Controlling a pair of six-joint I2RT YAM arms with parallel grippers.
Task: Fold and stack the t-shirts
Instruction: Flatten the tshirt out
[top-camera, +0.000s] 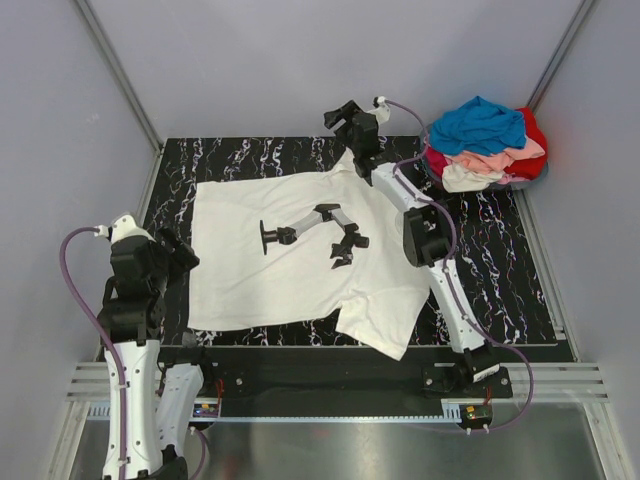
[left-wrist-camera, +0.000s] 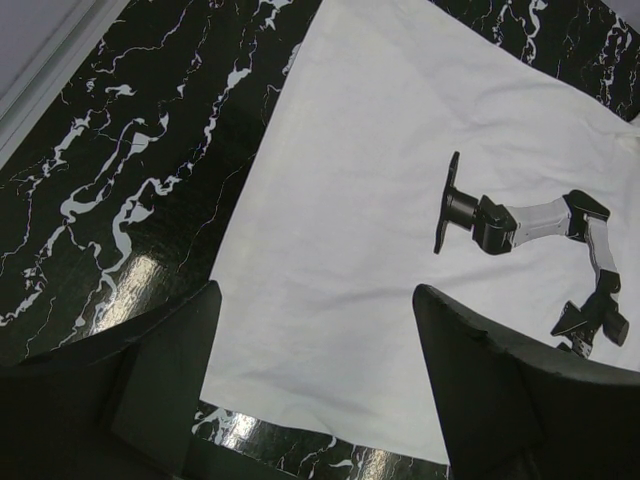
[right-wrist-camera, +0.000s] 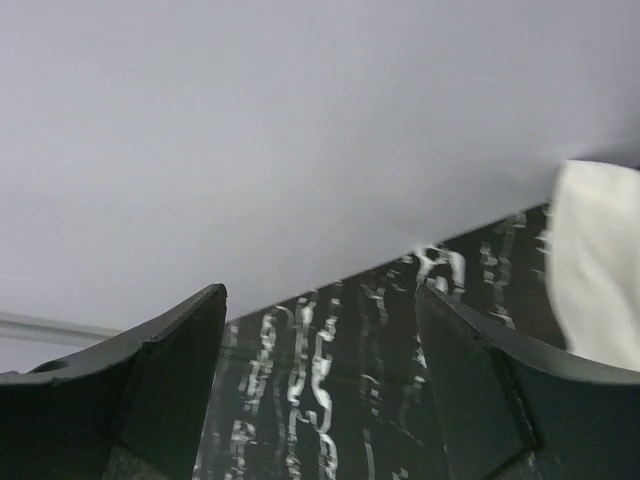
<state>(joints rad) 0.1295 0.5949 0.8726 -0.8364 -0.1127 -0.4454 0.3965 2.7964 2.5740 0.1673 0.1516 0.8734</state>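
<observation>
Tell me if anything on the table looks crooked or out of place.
The white t-shirt lies slightly askew, its near sleeve overhanging the front edge of the table. The other shirts sit heaped, unfolded, far right.

Marbled table (top-camera: 500, 270) bare right of white t-shirt (top-camera: 260, 270), narrow bare strip along left. Heaped shirts (top-camera: 488, 145) fill far-right corner. Right arm (top-camera: 425, 235) lies across shirt's right edge. Walls (top-camera: 300, 70) close three sides.

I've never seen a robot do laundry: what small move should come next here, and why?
Probably the right end effector should dip to pinch the far sleeve of the flat cream-white cotton t-shirt, just beside it. It is open and empty, and the shirt lies spread but unfolded.
</observation>
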